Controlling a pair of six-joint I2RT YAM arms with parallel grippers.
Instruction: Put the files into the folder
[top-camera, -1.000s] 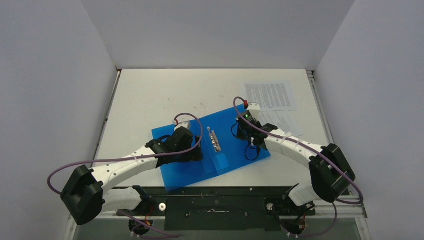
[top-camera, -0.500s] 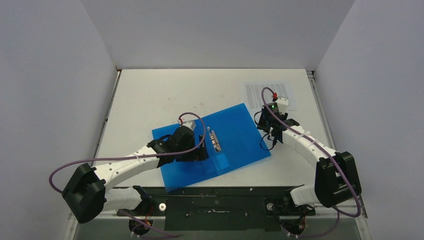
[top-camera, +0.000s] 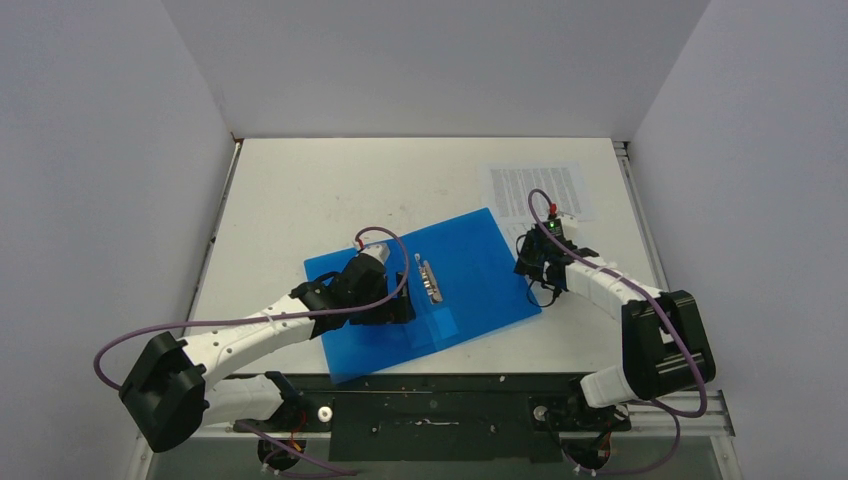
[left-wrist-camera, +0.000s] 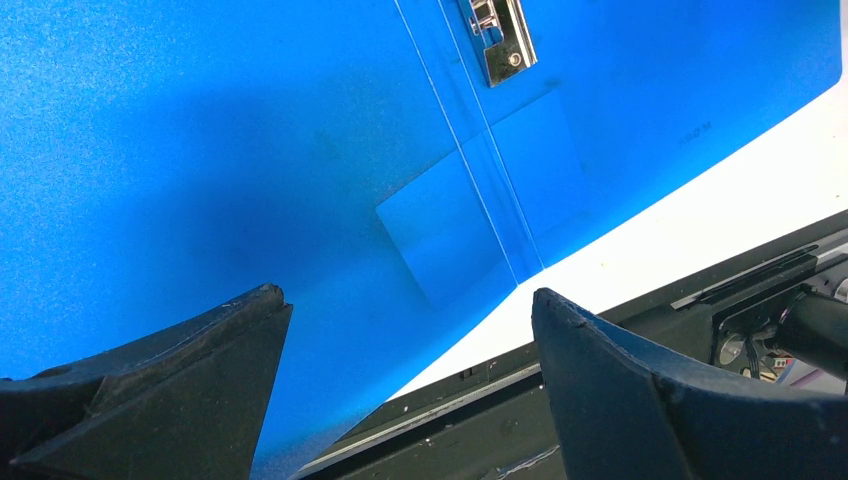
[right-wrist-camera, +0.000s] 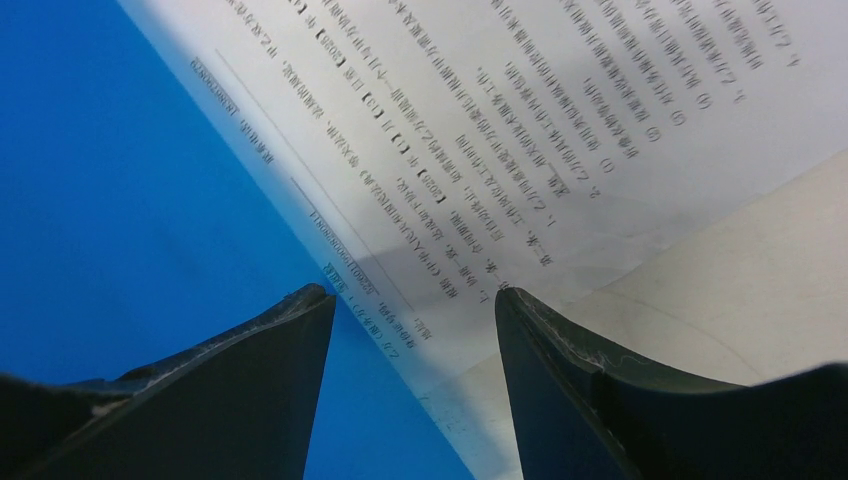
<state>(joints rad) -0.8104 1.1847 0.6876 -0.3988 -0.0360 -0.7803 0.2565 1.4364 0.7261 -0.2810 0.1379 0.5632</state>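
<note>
Our main worry is the right gripper. Its fingers stand apart over the corner of the nearer printed sheet, which lies flat with its edge at or over the right rim of the open blue folder. A thin sheet lying flat on the counter offers little to pinch, so closing may crumple it or shove the folder. The left gripper, also spread wide, hangs over the folder's left leaf near the clip; it does not touch. The other sheet lies farther back, to the right.
</note>
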